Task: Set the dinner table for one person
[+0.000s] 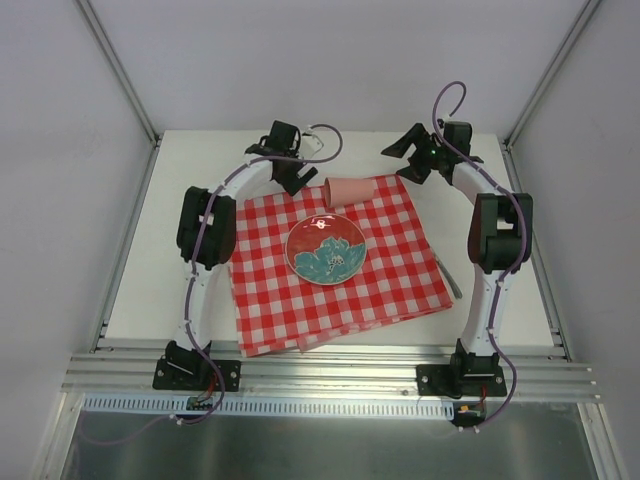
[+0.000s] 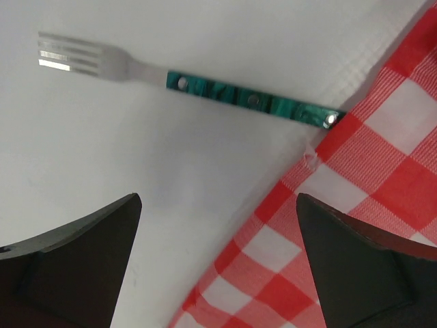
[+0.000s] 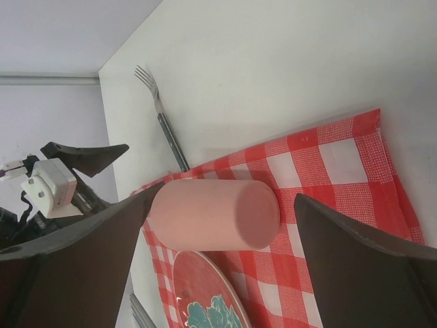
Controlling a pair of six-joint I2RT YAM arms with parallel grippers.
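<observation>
The table fills the middle of the top view, with its rail along the bottom edge, and it lies beneath both grippers. The cloth is spread over its centre, slightly skewed, probably as the base for the place setting.

The left gripper hangs at the upper left of the cloth with its jaws wide apart and nothing between them. Below it are bare table and the cloth's edge. The right gripper hangs at the upper right, equally wide and empty. In its own view the jaws frame the cup, which suggests it is lined up to grasp, but the top view shows it off to the cup's side and not touching.

The plate sits flat in the middle of the cloth, where a diner would want it. The cup lies on its side at the cloth's top edge and likely needs standing upright. The fork lies on bare table in the upper part of the left wrist view, its handle end meeting the cloth edge. It is not yet beside the plate.
</observation>
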